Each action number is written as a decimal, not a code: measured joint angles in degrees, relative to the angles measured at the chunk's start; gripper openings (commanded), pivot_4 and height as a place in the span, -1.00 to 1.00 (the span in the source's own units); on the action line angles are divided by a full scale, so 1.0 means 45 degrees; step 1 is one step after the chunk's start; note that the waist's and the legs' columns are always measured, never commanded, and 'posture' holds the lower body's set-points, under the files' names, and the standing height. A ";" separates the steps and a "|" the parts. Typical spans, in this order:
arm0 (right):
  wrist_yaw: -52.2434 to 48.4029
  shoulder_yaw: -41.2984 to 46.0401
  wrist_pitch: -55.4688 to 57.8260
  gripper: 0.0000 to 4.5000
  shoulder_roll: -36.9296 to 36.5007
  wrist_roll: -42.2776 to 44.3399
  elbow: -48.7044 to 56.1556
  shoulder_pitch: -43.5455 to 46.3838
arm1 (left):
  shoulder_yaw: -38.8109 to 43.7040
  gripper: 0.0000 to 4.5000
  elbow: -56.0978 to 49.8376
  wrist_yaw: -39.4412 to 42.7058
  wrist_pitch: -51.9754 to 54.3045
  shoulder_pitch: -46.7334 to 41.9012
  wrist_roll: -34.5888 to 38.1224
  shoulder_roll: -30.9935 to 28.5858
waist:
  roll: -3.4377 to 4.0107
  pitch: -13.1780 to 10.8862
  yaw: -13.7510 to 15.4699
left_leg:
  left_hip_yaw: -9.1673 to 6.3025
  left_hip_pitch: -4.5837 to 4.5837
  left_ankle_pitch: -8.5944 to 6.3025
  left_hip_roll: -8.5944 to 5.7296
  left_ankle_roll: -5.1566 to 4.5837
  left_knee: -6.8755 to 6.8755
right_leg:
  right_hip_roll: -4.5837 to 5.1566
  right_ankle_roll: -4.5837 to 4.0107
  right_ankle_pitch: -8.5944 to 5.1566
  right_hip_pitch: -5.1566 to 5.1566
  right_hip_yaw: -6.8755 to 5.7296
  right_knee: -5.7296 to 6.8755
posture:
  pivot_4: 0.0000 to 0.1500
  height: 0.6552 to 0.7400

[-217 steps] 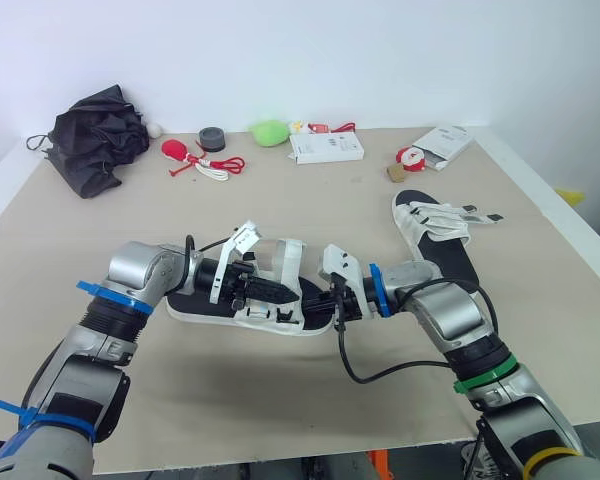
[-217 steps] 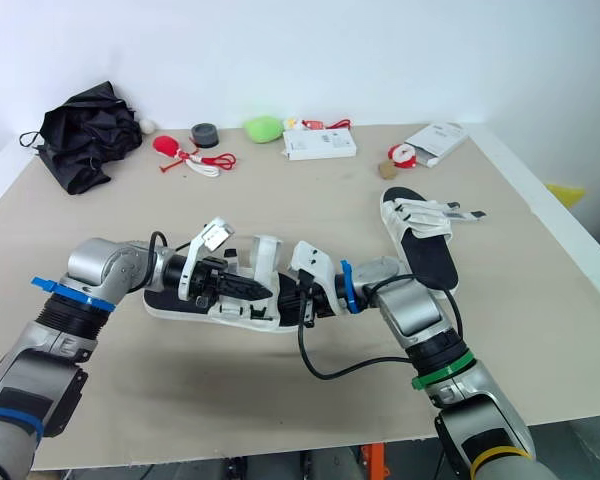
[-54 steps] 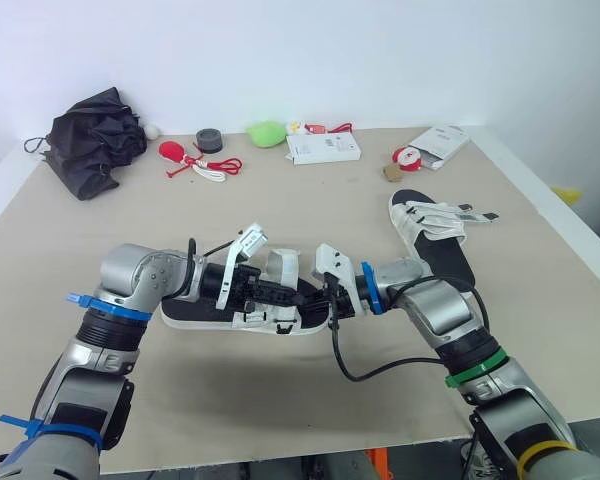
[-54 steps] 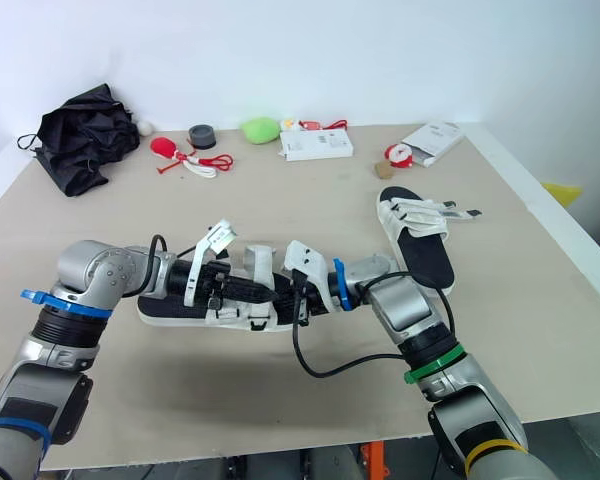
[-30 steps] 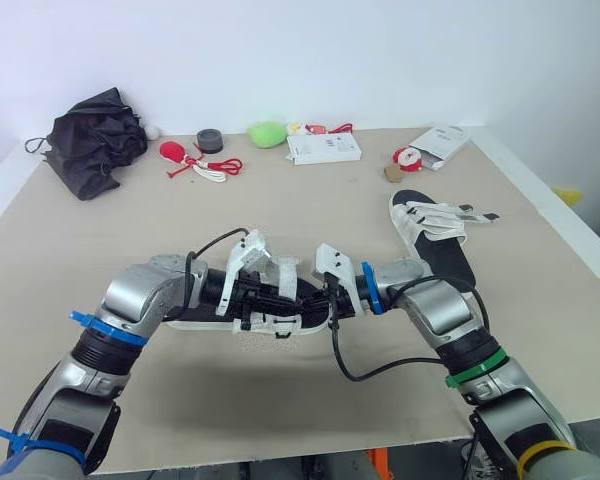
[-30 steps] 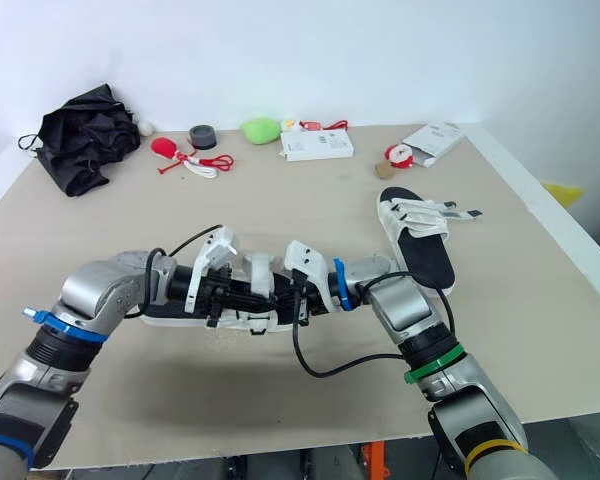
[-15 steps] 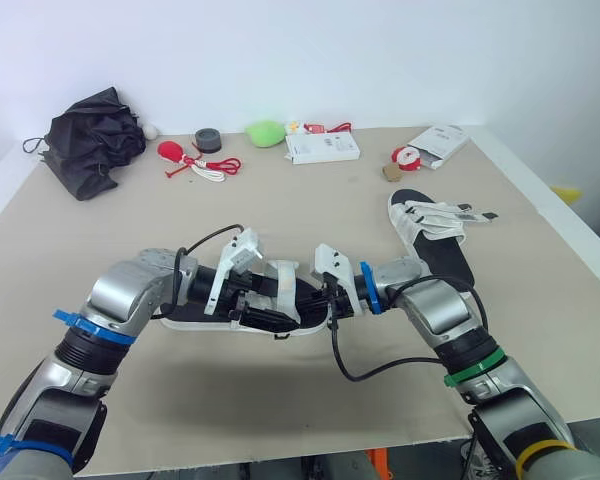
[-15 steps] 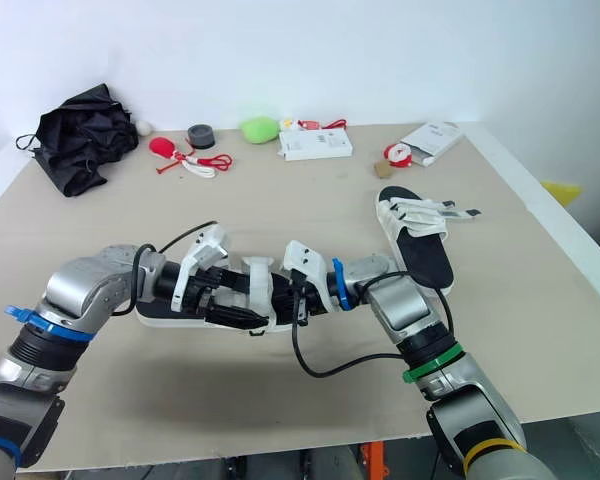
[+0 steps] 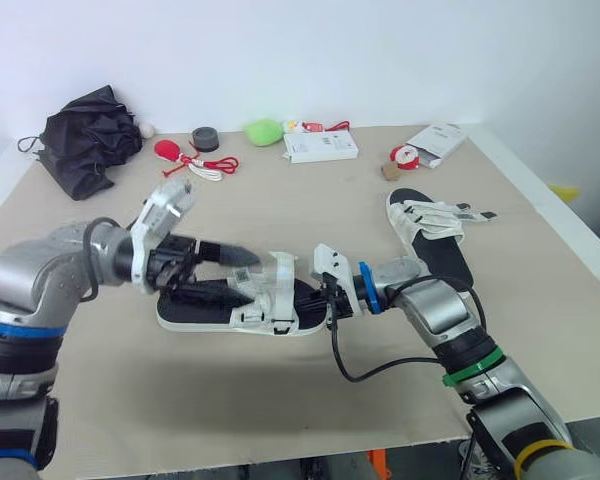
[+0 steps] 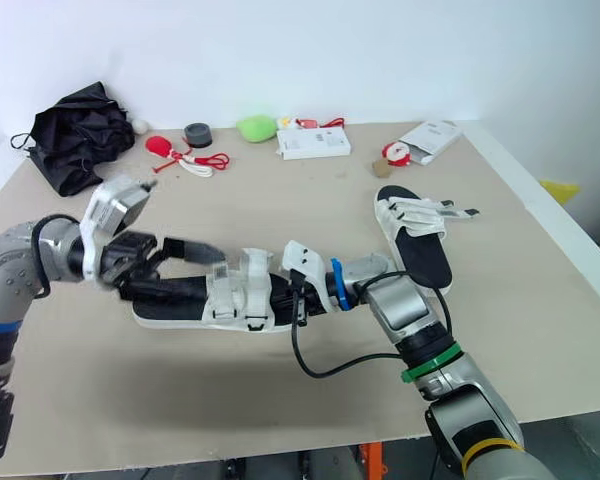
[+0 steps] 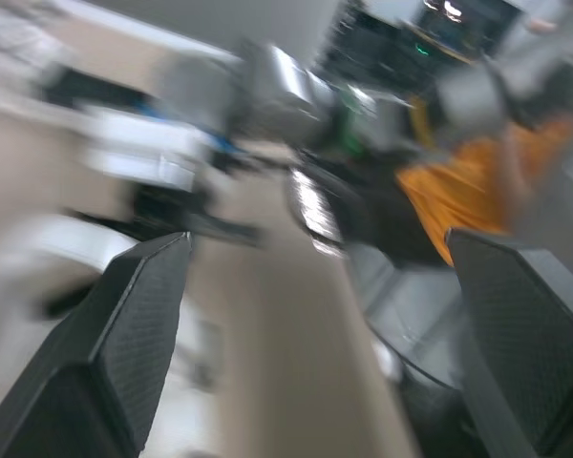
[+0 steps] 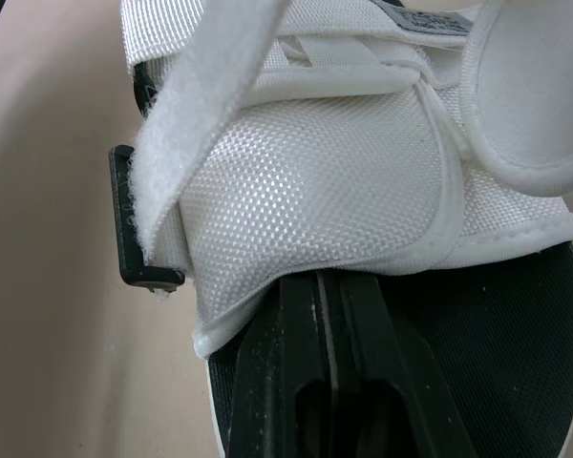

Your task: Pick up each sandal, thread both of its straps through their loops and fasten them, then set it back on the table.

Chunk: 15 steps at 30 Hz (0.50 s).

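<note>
The left gripper (image 9: 235, 272), fingers spread and empty, hangs just above the near sandal (image 9: 230, 316) at the centre of the frame. The right gripper (image 9: 327, 300), fingers pressed together, sits under that sandal's white strap (image 12: 296, 210). The other sandal (image 9: 435, 245) lies right of centre. With nothing pinning it, the strap could likely spring loose.

Bright, even light; soft shadows.

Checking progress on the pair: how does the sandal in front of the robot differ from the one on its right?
The front sandal lies crosswise, straps folded over, right gripper at its end. The right sandal lies lengthwise, untouched, strap tips jutting sideways. Both: white straps, black footbeds.
</note>
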<state>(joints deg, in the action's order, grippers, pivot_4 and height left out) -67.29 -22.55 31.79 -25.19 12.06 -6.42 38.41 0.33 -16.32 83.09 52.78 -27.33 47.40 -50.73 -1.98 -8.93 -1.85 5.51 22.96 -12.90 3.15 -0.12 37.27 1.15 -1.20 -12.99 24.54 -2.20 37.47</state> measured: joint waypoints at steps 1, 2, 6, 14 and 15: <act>-0.0028 0.0001 0.0009 -1.00 -0.0028 0.0000 -0.0008 -0.0012 | -0.0173 0.96 -0.0387 0.0071 -0.0284 0.0611 -0.0257 -0.0180 | 0.0003 -0.0001 0.0034 | -0.0002 -0.0003 0.0000 -0.0001 0.0001 -0.0002 | 0.0003 -0.0007 -0.0004 -0.0004 -0.0004 0.0000 | 1.00 1.00; -0.0050 0.0001 0.0019 -1.00 -0.0060 -0.0001 -0.0013 -0.0016 | -0.0376 0.96 -0.0588 0.0005 -0.0596 0.1078 -0.0555 -0.0195 | 0.0002 -0.0001 0.0081 | -0.0004 -0.0003 0.0000 0.0000 0.0001 -0.0001 | 0.0003 -0.0009 -0.0005 -0.0004 -0.0009 0.0001 | 1.00 1.00; 0.0010 -0.0001 0.0044 -1.00 -0.0052 -0.0012 -0.0020 -0.0016 | -0.0773 0.96 -0.0658 -0.1190 -0.1561 0.2312 -0.1508 0.0370 | -0.0008 -0.0004 0.0138 | -0.0002 0.0002 0.0004 0.0012 -0.0001 0.0016 | 0.0000 -0.0018 -0.0002 -0.0001 -0.0012 0.0002 | 1.00 1.00; 0.0037 0.0034 0.0141 -1.00 -0.0033 -0.0008 0.0048 -0.0062 | -0.0590 0.96 -0.1091 -0.4267 -0.1532 0.3735 -0.1502 0.2174 | -0.0014 -0.0002 0.0137 | 0.0005 0.0000 0.0003 0.0018 0.0000 0.0009 | -0.0003 0.0001 0.0009 0.0000 -0.0007 0.0000 | 1.00 1.00; 0.0042 0.0034 0.0142 -1.00 -0.0029 -0.0008 0.0050 -0.0063 | -0.0597 0.96 -0.1112 -0.4403 -0.1467 0.3797 -0.1490 0.2234 | -0.0014 -0.0003 0.0136 | 0.0004 0.0000 0.0003 0.0018 -0.0001 0.0010 | -0.0004 0.0003 0.0010 0.0000 -0.0007 0.0001 | 1.00 1.00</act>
<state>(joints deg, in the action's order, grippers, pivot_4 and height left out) -67.10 -22.40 32.43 -25.32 12.02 -6.20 38.13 -2.35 -21.33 63.27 46.18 -10.24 40.69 -40.68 -2.05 -8.94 -1.24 5.53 22.96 -12.89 3.23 -0.12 37.31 1.14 -1.19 -12.95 24.54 -2.23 37.48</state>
